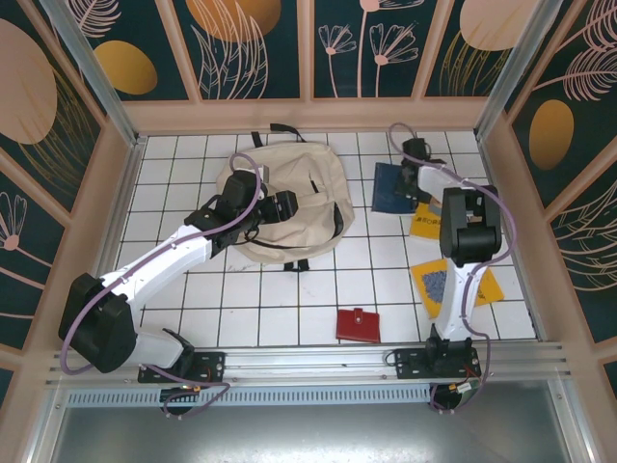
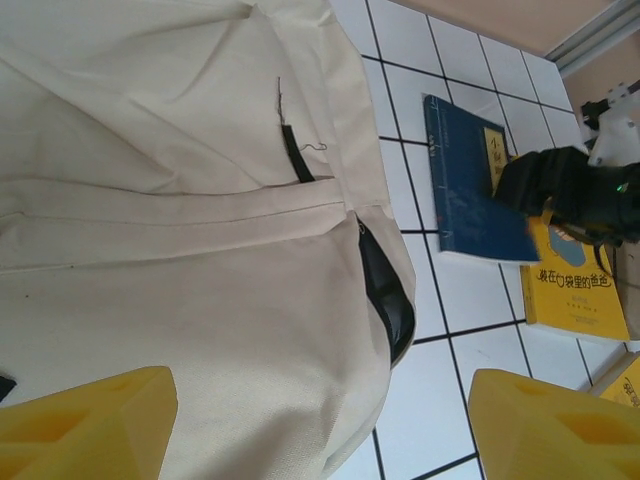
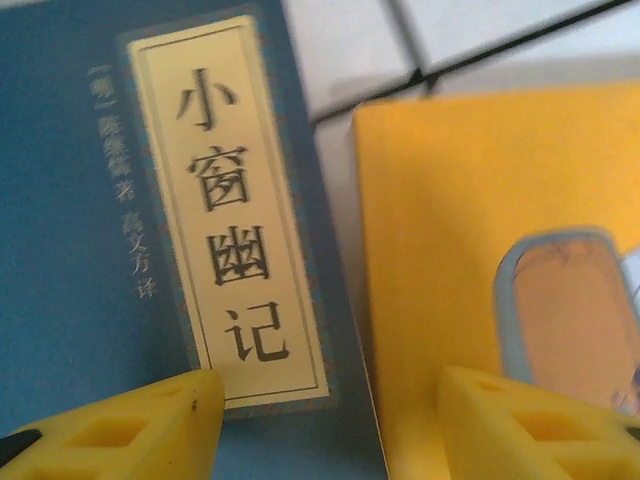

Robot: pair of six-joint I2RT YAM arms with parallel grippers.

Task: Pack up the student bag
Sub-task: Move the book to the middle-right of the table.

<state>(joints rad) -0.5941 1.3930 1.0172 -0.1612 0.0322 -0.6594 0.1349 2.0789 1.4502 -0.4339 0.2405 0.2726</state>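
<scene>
The student bag [image 1: 289, 198] is a large beige backpack lying flat at the middle of the tiled table. My left gripper [image 1: 280, 207] hovers over its middle. In the left wrist view the bag [image 2: 180, 200] has a black zipper opening [image 2: 385, 290], and my left gripper [image 2: 320, 430] stands open above the bag with nothing held. My right gripper [image 1: 415, 178] is low over a blue book [image 1: 390, 188]. In the right wrist view it [image 3: 330, 425] is open, straddling the right edge of the blue book [image 3: 100, 250] beside a yellow book [image 3: 470, 230].
A yellow book [image 1: 424, 220] lies by the blue one, and another yellow book [image 1: 458, 285] lies nearer the right arm's base. A small red wallet [image 1: 358, 325] sits near the front rail. Wooden walls surround the table. The left wrist view also shows the blue book [image 2: 465, 180].
</scene>
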